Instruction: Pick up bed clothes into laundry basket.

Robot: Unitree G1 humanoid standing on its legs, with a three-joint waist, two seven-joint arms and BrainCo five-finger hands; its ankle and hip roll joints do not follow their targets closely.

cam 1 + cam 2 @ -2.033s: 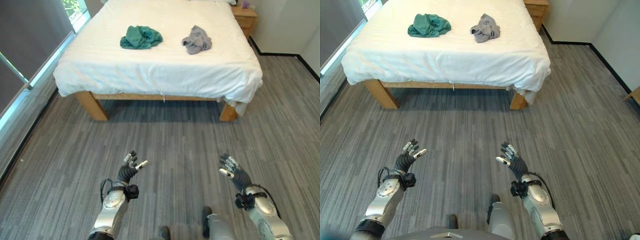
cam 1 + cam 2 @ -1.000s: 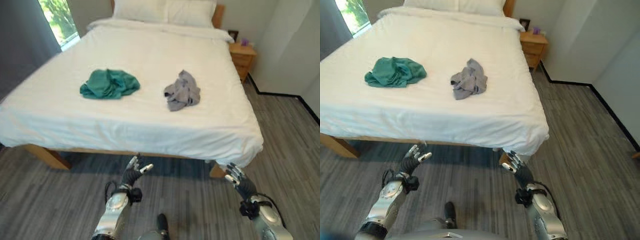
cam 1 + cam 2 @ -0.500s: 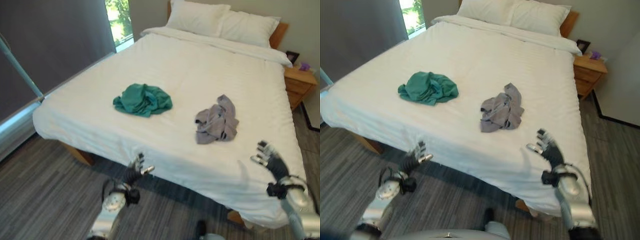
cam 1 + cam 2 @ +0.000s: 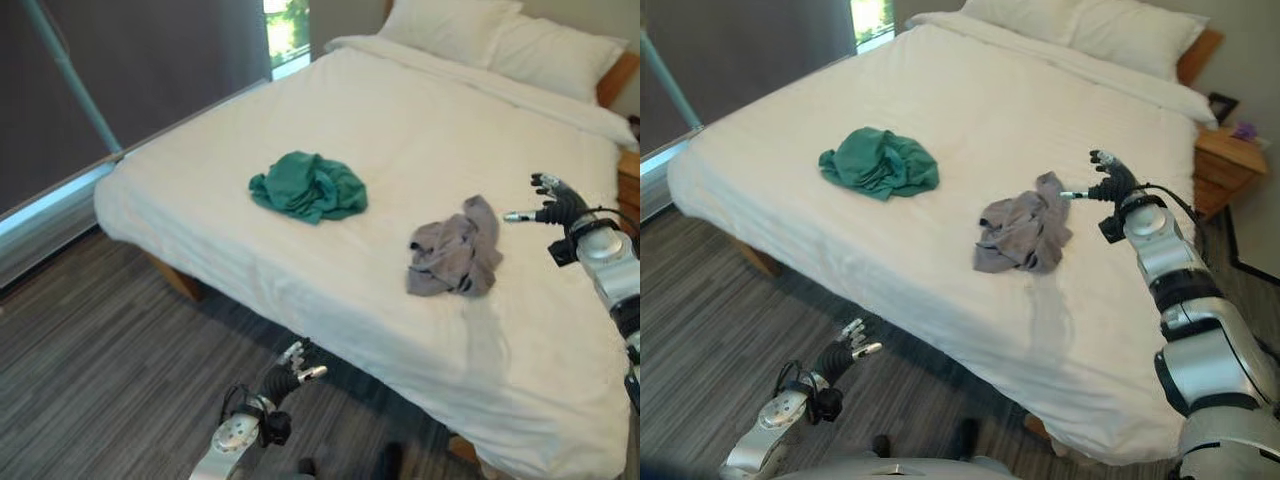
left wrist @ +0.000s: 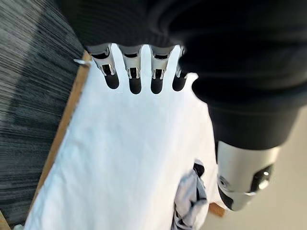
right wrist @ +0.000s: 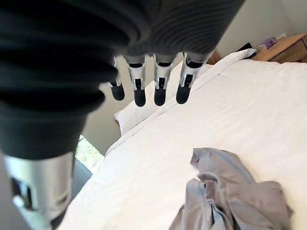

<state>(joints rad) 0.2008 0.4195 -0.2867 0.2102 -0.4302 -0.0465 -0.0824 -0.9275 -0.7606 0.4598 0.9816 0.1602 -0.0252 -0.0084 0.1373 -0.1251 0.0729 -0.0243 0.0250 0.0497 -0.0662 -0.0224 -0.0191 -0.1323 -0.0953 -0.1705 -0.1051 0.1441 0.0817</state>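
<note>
A crumpled green garment (image 4: pixel 308 187) lies near the middle of the white bed (image 4: pixel 400 110). To its right lies a crumpled grey garment (image 4: pixel 455 250), also in the right wrist view (image 6: pixel 225 196). My right hand (image 4: pixel 1108 183) hovers open over the sheet just past the grey garment's right side, apart from it; its straight fingers (image 6: pixel 158 84) hold nothing. Down by the bed's near edge, over the floor, my left hand (image 4: pixel 290 368) is open and empty, its fingers (image 5: pixel 134 72) pointing at the bed.
Two white pillows (image 4: pixel 500 35) lie at the head of the bed. A wooden nightstand (image 4: pixel 1230 150) stands beyond the bed's right side. A dark curtain and window (image 4: pixel 150 70) line the left wall. Grey plank floor (image 4: pixel 100 350) runs along the bed's near side.
The camera has come closer to the bed. My right hand has risen from the bed's near edge to above the sheet beside the grey garment. The left hand stays low.
</note>
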